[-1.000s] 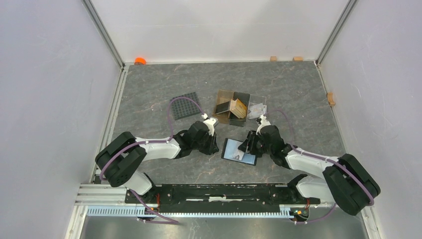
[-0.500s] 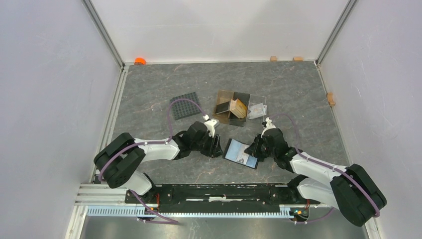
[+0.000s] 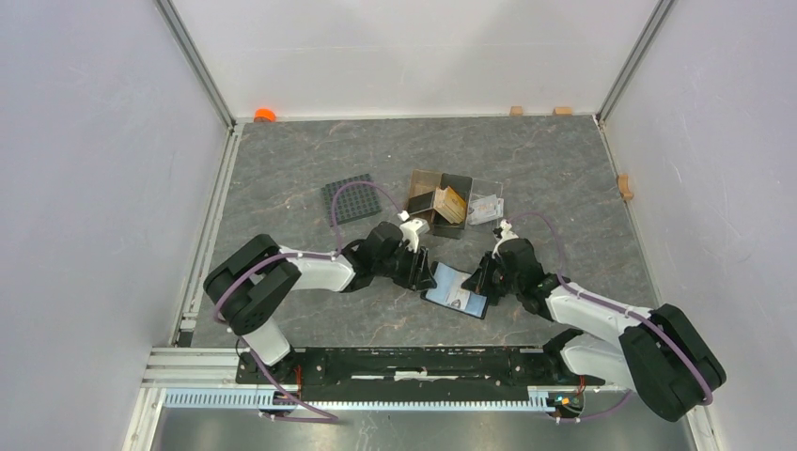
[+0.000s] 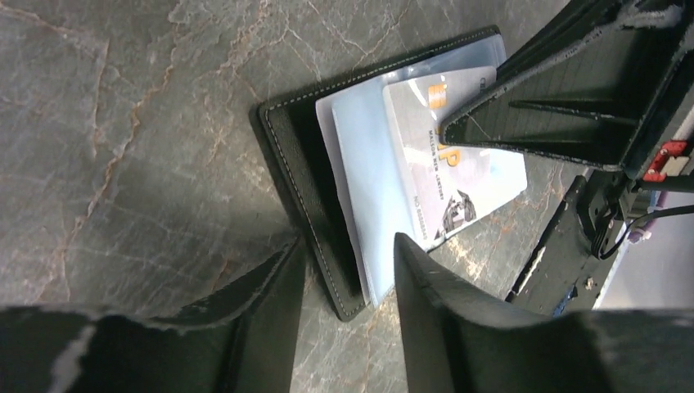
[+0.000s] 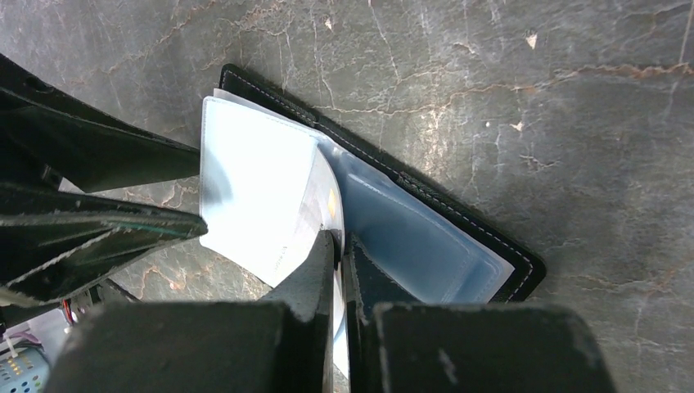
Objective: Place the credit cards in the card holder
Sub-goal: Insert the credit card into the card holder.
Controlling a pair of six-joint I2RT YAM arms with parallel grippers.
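Two arms crowd in on the small black folding card holder (image 3: 447, 279) (image 4: 303, 172) (image 5: 458, 246). It lies open on the grey marbled tabletop (image 3: 282, 160), pale blue-grey inside facing up, on the near half of the table between the two of them.

The left gripper (image 3: 428, 274) (image 4: 348, 274) sits at the holder's 9 o'clock. Its fingers are moderately spread and straddle the stitched black edge, apparently without squeezing it.

The right gripper (image 3: 481, 282) (image 5: 338, 246) comes in from 3 o'clock with its fingers almost together. They're pinched on a whitish plastic credit card with orange print (image 4: 458, 176). The card lies over the clear sleeves, partly tucked in, and one corner sticks out past the holder's edge.

Farther back, at about 12 o'clock from the holder, there's a brown translucent compartment box (image 3: 425, 199) with tan-orange cards (image 3: 452, 201) propped inside. Right beside it, at 1 o'clock, a clear plastic tray (image 3: 486, 208) holds a few whitish cards. A black gridded square mat (image 3: 350, 197) lies at about 10 o'clock, apart from the box.

Along the far wall there's a small orange object (image 3: 264, 115) in the 11 o'clock corner and two little wooden blocks (image 3: 516, 110) toward 1 o'clock. Can't tell what the orange thing is.
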